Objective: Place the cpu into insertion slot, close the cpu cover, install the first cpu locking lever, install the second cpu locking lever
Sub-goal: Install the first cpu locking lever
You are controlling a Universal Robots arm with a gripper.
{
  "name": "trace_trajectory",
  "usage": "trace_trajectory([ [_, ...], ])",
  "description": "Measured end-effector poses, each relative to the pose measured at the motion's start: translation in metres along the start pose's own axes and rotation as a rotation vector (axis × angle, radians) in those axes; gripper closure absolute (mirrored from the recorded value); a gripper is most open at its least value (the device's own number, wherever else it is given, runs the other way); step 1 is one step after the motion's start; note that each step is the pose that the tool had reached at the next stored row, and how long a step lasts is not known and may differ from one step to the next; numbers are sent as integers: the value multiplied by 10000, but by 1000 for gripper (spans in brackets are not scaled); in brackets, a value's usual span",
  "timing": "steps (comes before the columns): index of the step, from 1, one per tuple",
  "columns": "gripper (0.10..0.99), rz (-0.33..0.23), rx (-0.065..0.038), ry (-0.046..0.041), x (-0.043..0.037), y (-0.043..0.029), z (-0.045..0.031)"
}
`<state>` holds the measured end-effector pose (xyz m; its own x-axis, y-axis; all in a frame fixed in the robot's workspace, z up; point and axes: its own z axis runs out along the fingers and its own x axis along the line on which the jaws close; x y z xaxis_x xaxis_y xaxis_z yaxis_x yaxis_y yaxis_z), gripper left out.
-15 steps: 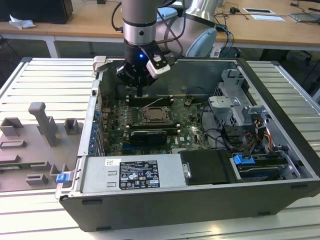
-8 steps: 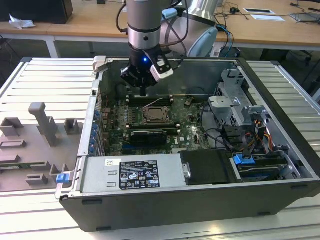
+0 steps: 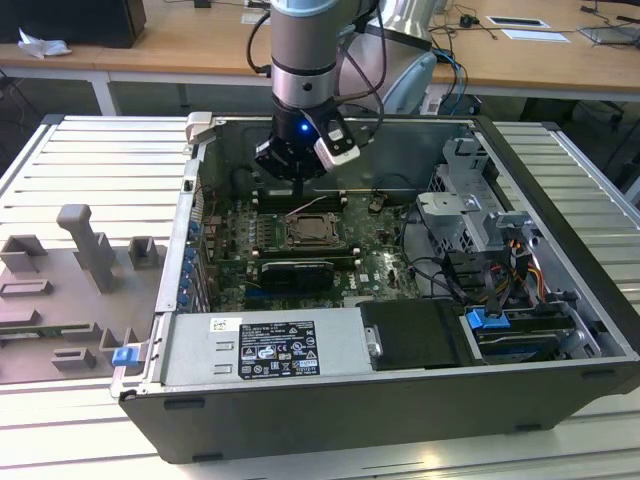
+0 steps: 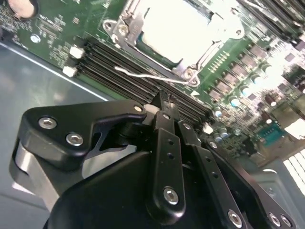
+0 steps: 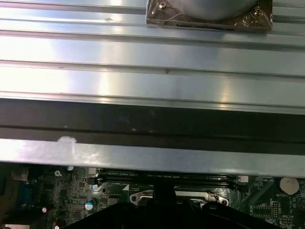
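Gripper [image 3: 298, 188] is hovering with fingers [image 4: 164, 112] pressed together, nothing held, over the memory slots; the insertion slot [image 3: 312, 231] with cpu [image 4: 178, 28] seated is lying just toward five o'clock.

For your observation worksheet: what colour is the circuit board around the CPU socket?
Green; the motherboard shows it best in the second wrist view, around the insertion slot.

The word BATTERY on the board can be read
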<state>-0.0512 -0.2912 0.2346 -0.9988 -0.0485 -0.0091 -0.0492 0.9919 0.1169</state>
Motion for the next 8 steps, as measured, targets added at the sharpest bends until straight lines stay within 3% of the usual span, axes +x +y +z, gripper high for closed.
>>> trace_trajectory([
  [8,980,0,0,-1,-153,-16,76],
])
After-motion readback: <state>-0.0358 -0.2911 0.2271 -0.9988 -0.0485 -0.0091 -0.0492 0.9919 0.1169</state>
